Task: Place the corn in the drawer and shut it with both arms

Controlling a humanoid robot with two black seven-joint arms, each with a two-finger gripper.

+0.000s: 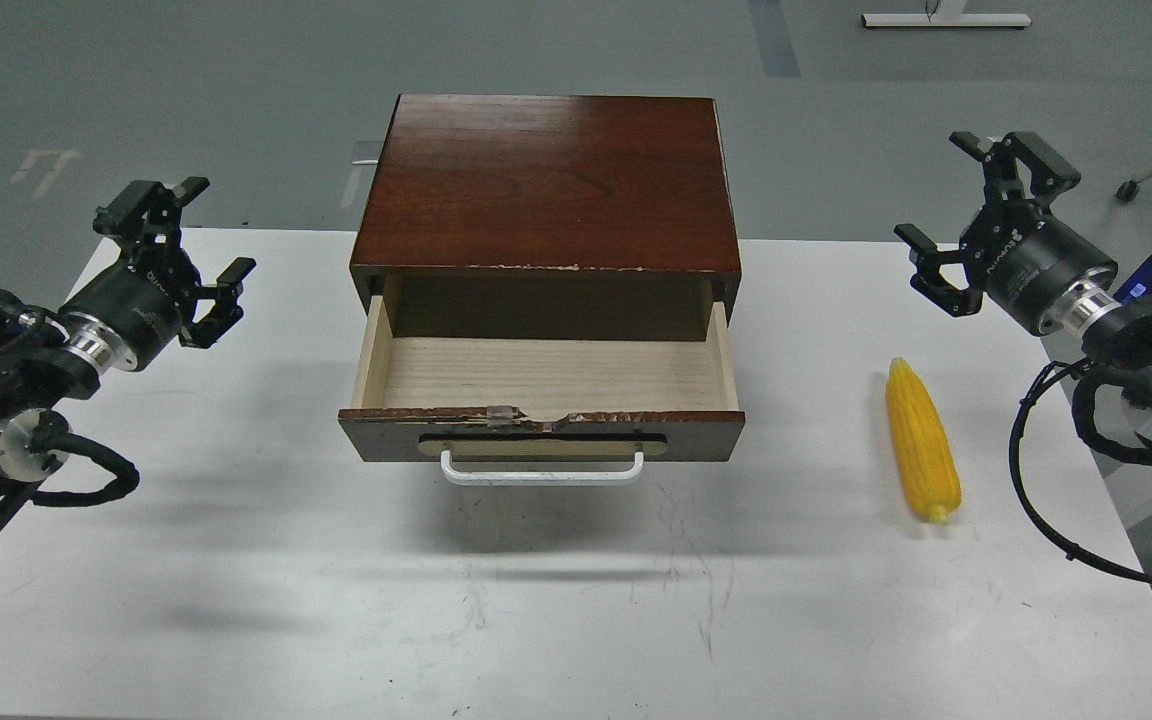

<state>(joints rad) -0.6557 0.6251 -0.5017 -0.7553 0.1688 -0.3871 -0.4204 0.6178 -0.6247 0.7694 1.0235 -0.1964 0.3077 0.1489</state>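
A white counter fills most of the frame, seen from above and in front. At its centre sits a dark reddish-brown wooden cabinet. Its drawer is pulled out toward the bottom of the frame, showing a pale wood interior with nothing in it. The drawer's dark front has a chipped top edge and carries a white bar handle on a tan oval plate.

The corn, a bright yellow ear, lies flat on the counter in the right part of the frame, well apart from the drawer. It runs roughly top to bottom in the picture, its narrow end pointing toward the top.

My left arm enters from the left edge, black with a silver wrist ring and loose cables. Its fingers sit in the upper left, spread wide apart and holding nothing, above the counter's far left corner.

My right arm enters from the right edge. Its fingers sit in the upper right, also spread wide and holding nothing, above and beyond the corn without touching it.

Grey floor shows beyond the counter across the top of the frame.
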